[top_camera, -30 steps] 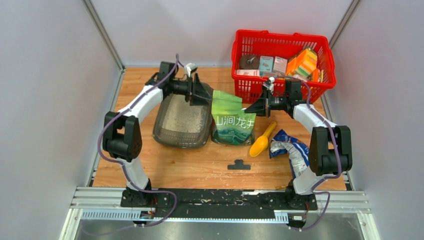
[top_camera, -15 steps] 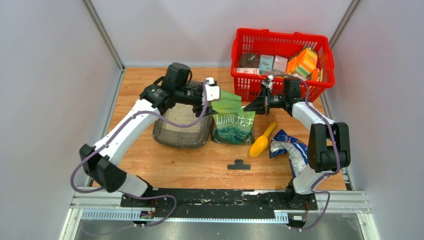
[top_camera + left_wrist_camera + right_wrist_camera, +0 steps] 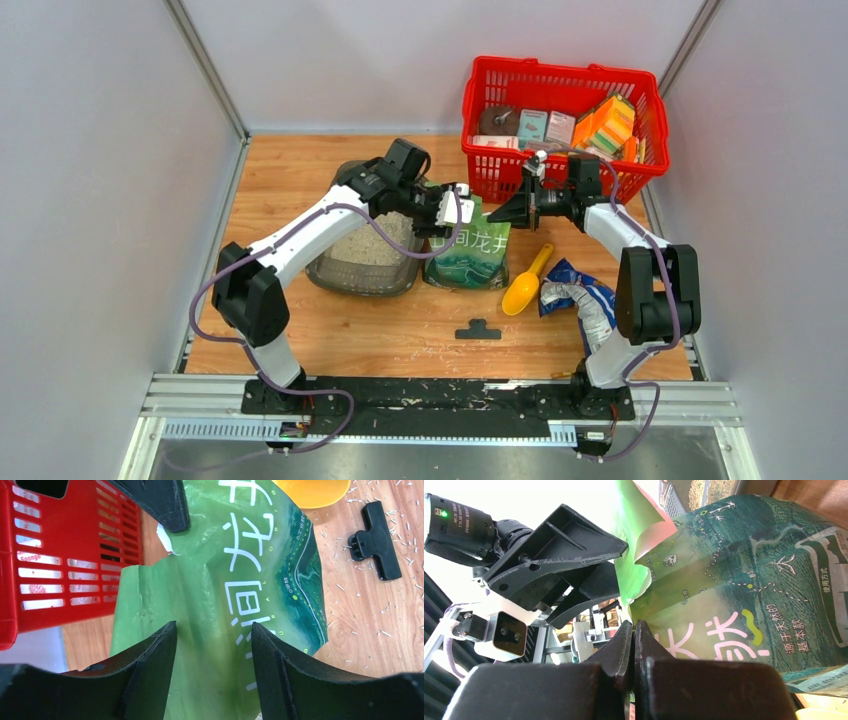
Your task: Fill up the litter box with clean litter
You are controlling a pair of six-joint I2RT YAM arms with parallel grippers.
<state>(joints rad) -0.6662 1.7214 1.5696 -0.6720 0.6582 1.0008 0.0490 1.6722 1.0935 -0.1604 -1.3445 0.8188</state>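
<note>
Item count: one litter box (image 3: 322, 272), one green bag (image 3: 470, 255), one red basket (image 3: 497, 172), one yellow scoop (image 3: 522, 290), one black clip (image 3: 478, 329) and one crumpled blue-and-silver bag (image 3: 585, 300). All stood on the wooden counter (image 3: 400, 330), served by two arms.

Position: the litter box lay at the left of the counter, touching or just beside the green bag. It held a layer of pale litter (image 3: 365, 250). The left forearm crossed above it. The left claw (image 3: 455, 205) was past the box's right rim, at the top of the bag. Its jaws stood wide, with the bag's upper part showing between them (image 3: 214, 626); contact could not be determined. The right claw (image 3: 495, 215) was on the bag's far side from the box. Its jaws were pressed together on the bag's top edge (image 3: 634, 625).

Markings: the bag carried large white Chinese characters. Smaller print read "源于天然的基本款" and "使用方式". A pack inside the basket read "Sponge" (image 3: 30, 558).
</note>
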